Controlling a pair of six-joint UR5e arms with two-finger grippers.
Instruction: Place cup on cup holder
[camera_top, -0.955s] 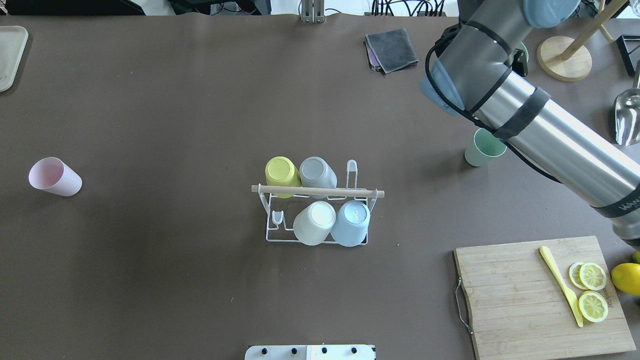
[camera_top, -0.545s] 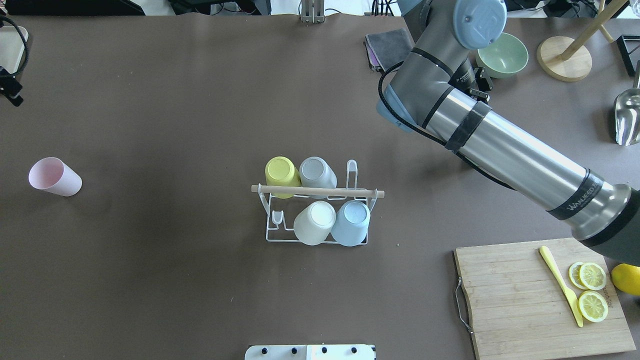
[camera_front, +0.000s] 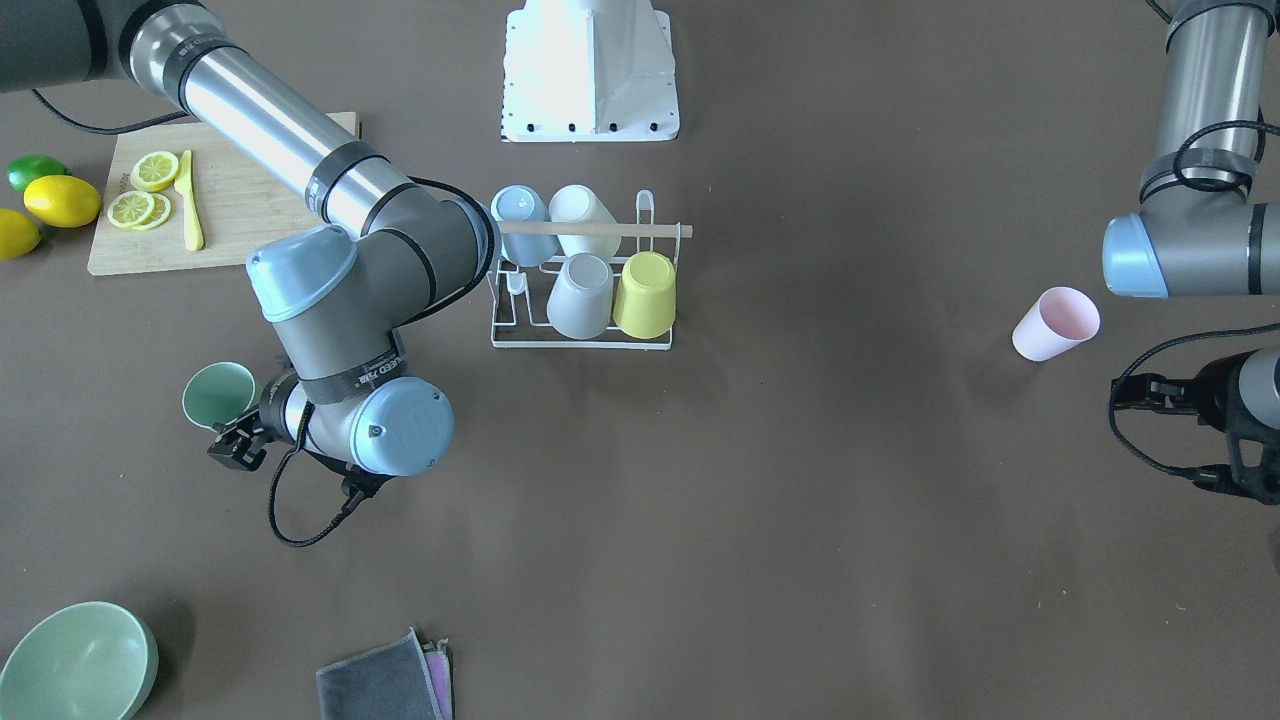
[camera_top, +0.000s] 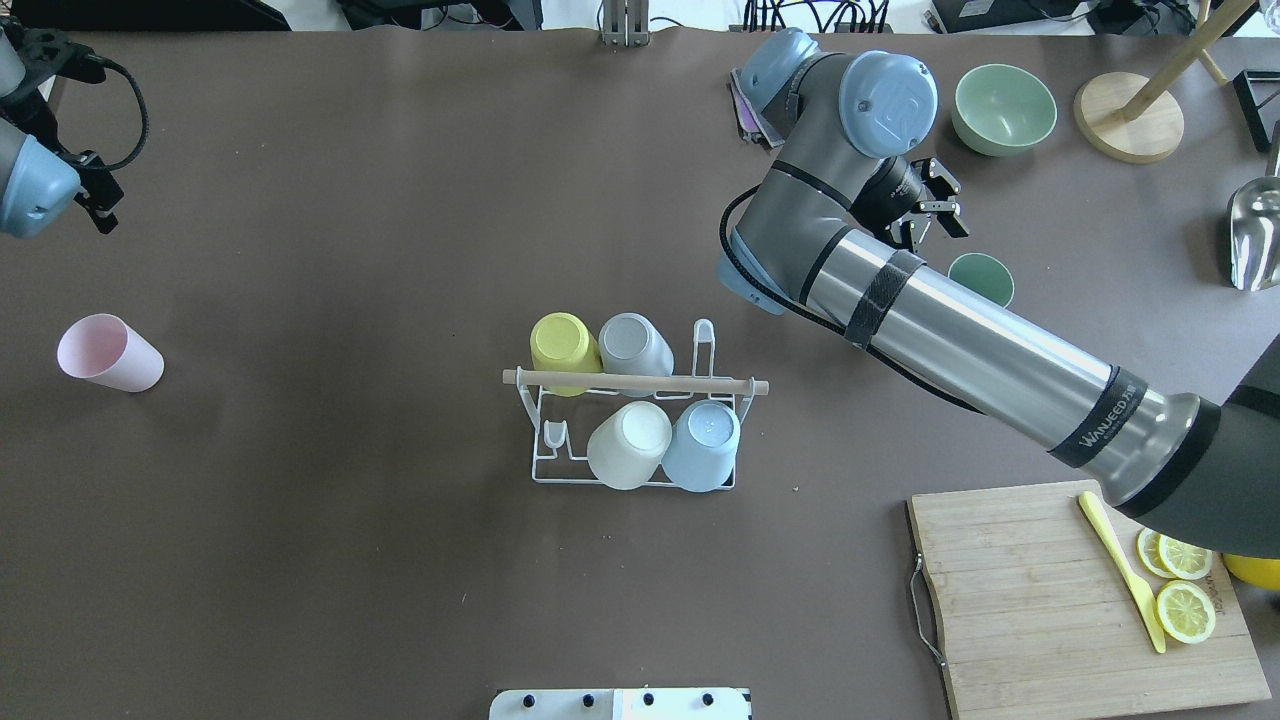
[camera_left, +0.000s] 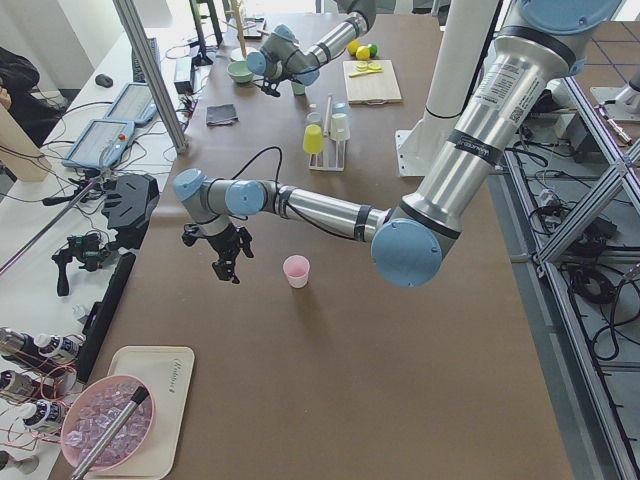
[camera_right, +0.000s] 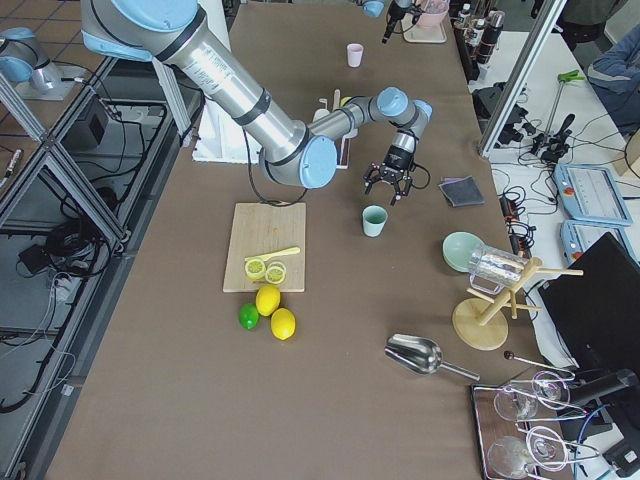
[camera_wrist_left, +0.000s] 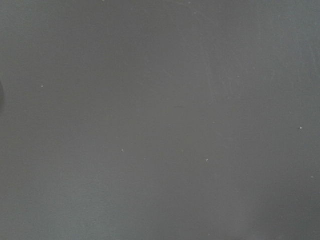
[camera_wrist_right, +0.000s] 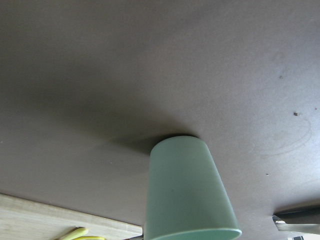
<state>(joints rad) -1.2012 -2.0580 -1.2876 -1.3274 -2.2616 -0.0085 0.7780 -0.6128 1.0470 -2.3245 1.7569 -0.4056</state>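
The white wire cup holder with a wooden rod stands mid-table and carries yellow, grey, white and blue cups upside down; it also shows in the front view. A green cup stands upright at the right, seen too in the front view and close up in the right wrist view. My right gripper is open and empty, just beyond that cup. A pink cup stands upright at far left. My left gripper looks open and empty, beyond the pink cup.
A green bowl, a wooden stand base and a metal scoop sit at the back right. A folded grey cloth lies by the right arm's elbow. A cutting board with lemon slices and a yellow knife is front right.
The right arm has swung left and folded in, uncovering the green cup and bringing its gripper beside it. The left arm has come into view at the far left.
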